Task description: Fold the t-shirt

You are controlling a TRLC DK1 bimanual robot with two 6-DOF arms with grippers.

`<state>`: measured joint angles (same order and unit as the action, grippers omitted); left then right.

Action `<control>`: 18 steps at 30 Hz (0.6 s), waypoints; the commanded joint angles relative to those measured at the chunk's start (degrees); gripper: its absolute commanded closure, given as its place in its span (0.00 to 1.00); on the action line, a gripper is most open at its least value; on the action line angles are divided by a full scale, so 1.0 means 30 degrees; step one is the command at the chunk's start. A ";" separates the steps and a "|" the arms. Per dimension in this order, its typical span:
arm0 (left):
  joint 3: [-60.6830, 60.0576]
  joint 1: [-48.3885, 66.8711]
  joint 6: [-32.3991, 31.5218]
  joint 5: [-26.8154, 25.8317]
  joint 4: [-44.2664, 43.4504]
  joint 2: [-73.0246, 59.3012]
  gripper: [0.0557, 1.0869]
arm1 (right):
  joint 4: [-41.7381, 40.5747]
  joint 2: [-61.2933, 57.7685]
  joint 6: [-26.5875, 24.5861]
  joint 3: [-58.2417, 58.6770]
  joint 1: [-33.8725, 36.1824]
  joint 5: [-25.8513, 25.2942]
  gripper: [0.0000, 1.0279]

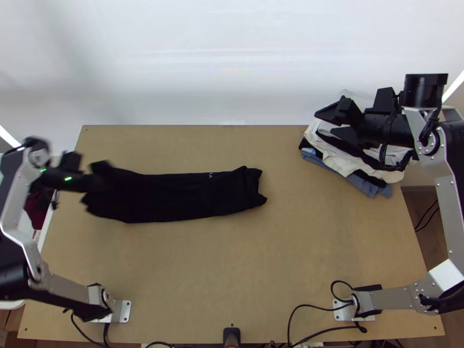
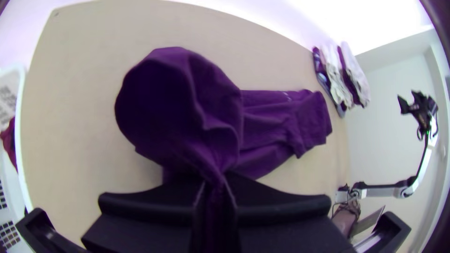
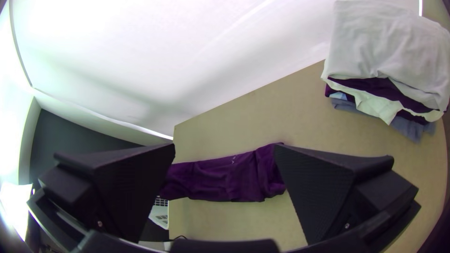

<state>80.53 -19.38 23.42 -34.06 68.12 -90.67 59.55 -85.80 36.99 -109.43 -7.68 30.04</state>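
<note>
The black t-shirt [image 1: 185,197] lies as a long narrow folded strip across the table's left half. At its left end my left gripper [image 1: 105,177] holds some of the cloth. In the left wrist view the t-shirt [image 2: 286,122] looks purple, and its near part bulges up to the left gripper [image 2: 216,183], where a gathered bit is pinched between the fingers. My right gripper [image 1: 328,124] is open and away from the shirt, above a pile of clothes. From the right wrist the t-shirt [image 3: 225,180] appears beyond the right gripper [image 3: 226,149], whose fingers are wide apart.
A pile of folded clothes [image 1: 348,159] lies at the table's back right corner. Beside the left edge stands a white basket [image 2: 21,140] with dark red cloth. Bare table [image 1: 232,267] extends in front of the shirt. Cables run along the near edge.
</note>
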 commanded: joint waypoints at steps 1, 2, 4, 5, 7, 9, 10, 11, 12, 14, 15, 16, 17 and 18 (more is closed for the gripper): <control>0.0754 0.3060 -0.2357 -0.0218 0.0468 0.1221 0.96 | 0.0101 0.0299 -0.0202 0.0265 0.0129 0.0152 0.04; 0.0988 0.3998 -0.2973 -0.0218 0.0380 0.1221 0.96 | 0.0101 0.0270 -0.0231 0.0265 0.0129 0.0152 0.04; 0.1457 0.5726 -0.4467 -0.0218 -0.0235 0.1045 0.96 | 0.0101 0.0211 -0.0231 0.0206 0.0129 0.0152 0.04; 0.1662 0.6488 -0.5023 -0.0188 -0.0557 0.0869 0.96 | 0.0101 0.0211 -0.0231 0.0206 0.0159 0.0152 0.04; 0.2306 0.7894 -0.6137 -0.0130 -0.1055 0.0225 0.96 | 0.0101 0.0211 -0.0231 0.0206 0.0159 0.0152 0.04; 0.2892 0.9154 -0.6957 0.0222 -0.1524 -0.0508 0.96 | 0.0101 0.0240 -0.0202 0.0177 0.0159 0.0152 0.04; 0.3185 0.9740 -0.7367 0.0456 -0.1788 -0.0918 0.96 | 0.0101 0.0270 -0.0202 0.0177 0.0159 0.0152 0.04; 0.3449 1.0179 -0.7748 0.0603 -0.2051 -0.1328 0.96 | 0.0101 0.0299 -0.0202 0.0147 0.0159 0.0152 0.04; 0.3830 1.0677 -0.8158 0.0808 -0.2315 -0.1768 0.96 | 0.0101 0.0328 -0.0202 0.0147 0.0159 0.0152 0.04; 0.4650 1.1381 -0.8920 0.0954 -0.2608 -0.2734 0.96 | 0.0101 0.0358 -0.0173 0.0118 0.0159 0.0152 0.04; 0.5090 1.1732 -0.9154 0.0954 -0.2608 -0.3203 0.96 | 0.0101 0.0358 -0.0143 0.0089 0.0129 0.0152 0.04; 0.5529 1.2084 -0.9330 0.0984 -0.2608 -0.3613 0.96 | 0.0101 0.0416 -0.0143 0.0089 0.0129 0.0152 0.04; 0.5969 1.2406 -0.9506 0.1071 -0.2608 -0.4053 0.96 | 0.0101 0.0446 -0.0143 0.0060 0.0129 0.0152 0.04; 0.6408 1.2758 -0.9652 0.1189 -0.2608 -0.4434 0.96 | 0.0101 0.0446 -0.0114 0.0060 0.0129 0.0152 0.04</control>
<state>95.53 16.78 -2.68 -30.72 60.49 -100.99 59.53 -85.80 36.84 -109.43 -7.68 30.04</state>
